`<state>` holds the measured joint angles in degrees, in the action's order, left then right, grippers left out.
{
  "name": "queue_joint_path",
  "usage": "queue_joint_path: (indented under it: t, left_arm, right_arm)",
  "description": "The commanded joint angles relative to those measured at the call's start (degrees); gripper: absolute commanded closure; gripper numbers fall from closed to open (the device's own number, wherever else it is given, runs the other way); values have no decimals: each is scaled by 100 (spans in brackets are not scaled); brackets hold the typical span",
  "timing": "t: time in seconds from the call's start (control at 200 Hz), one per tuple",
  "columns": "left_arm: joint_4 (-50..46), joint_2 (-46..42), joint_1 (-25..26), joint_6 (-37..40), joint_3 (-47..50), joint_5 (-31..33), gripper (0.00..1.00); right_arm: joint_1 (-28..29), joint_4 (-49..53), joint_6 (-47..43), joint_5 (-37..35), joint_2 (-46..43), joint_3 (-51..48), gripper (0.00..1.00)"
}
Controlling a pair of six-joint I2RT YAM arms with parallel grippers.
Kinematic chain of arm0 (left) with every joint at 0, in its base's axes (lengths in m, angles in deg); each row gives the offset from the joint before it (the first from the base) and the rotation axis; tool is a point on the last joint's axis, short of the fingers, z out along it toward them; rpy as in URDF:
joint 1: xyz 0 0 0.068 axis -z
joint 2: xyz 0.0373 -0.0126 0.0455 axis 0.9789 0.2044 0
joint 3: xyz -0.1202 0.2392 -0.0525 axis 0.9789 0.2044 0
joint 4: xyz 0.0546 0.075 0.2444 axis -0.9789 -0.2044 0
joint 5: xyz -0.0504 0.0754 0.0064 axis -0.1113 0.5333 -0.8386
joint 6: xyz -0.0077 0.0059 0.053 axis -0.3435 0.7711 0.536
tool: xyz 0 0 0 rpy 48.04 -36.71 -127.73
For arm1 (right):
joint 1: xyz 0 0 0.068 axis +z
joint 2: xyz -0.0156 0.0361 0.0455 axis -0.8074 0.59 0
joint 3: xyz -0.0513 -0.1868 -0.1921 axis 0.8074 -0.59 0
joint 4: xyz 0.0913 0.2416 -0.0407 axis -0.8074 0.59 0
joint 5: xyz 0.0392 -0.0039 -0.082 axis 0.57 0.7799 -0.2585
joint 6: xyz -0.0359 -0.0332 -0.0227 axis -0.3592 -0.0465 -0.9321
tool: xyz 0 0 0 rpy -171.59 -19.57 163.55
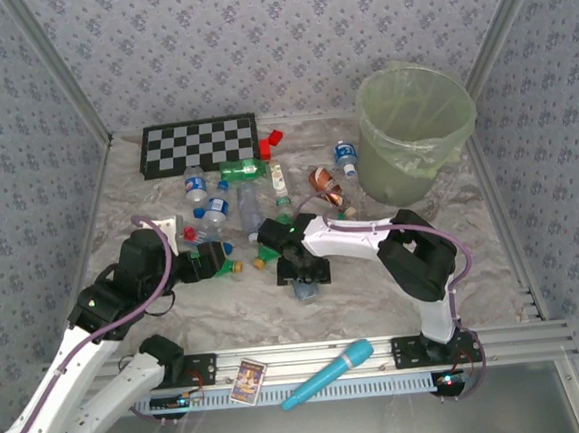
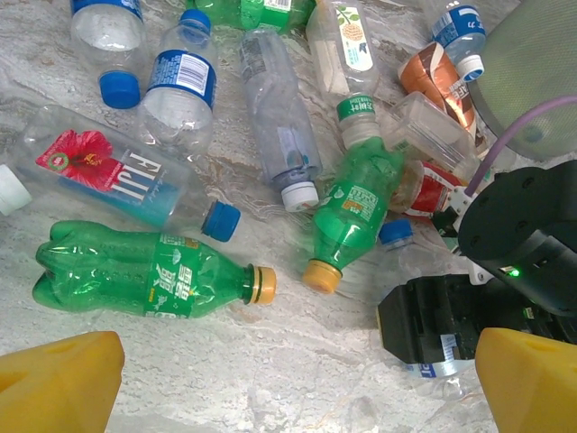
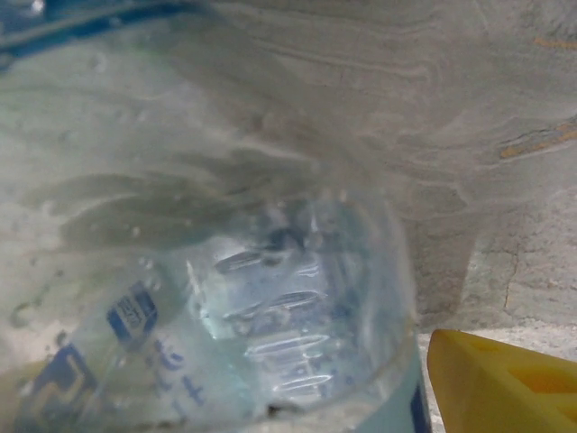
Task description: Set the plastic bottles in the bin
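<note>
Down at the right fingers (image 3: 505,379): pressed up against a clear blue-labelled bottle (image 3: 225,298) lying on its side on the marbled worktop (image 1: 376,290), mid-table, just in front of the right arm. Cannot tell clamped or merely straddling: one yellow tip visible, bottle wall right beside it. Judging the step as the pick of this bottle, lift not yet made.

Handling guess: empty, thin-walled, very light, smooth with ribbing. Likely to dent and squirt sideways under a hard squeeze. Best taken across the body near the label, or at the stiffer neck, with moderate force.

At the left fingers (image 2: 63,379): spread wide, holding nothing, hovering well above the pile. Nearest below, a green bottle with orange cap (image 2: 135,271) on its side; a Fiji bottle (image 2: 108,171) with blue cap just behind it. Further right, a second green bottle (image 2: 356,203) wedged among clear ones. Easiest next grab for the left: the first green one, across the waist.

Further out: bin (image 1: 396,173) upright at the far right, close to the pile, a small blue-labelled bottle (image 1: 345,158) just beside it. Contents of the bin not readable. Not for binning: checkerboard (image 1: 200,145), red block (image 1: 271,143), turquoise microphone (image 1: 327,374).
</note>
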<state>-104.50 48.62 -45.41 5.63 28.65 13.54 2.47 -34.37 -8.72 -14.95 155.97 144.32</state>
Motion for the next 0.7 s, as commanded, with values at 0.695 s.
queue_joint_path:
  t: [0.695]
  left_arm:
    - [-68, -67, 25, -73, -92, -303, 0]
  right_arm:
    - [-185, -380, -392, -7, 63, 167, 31]
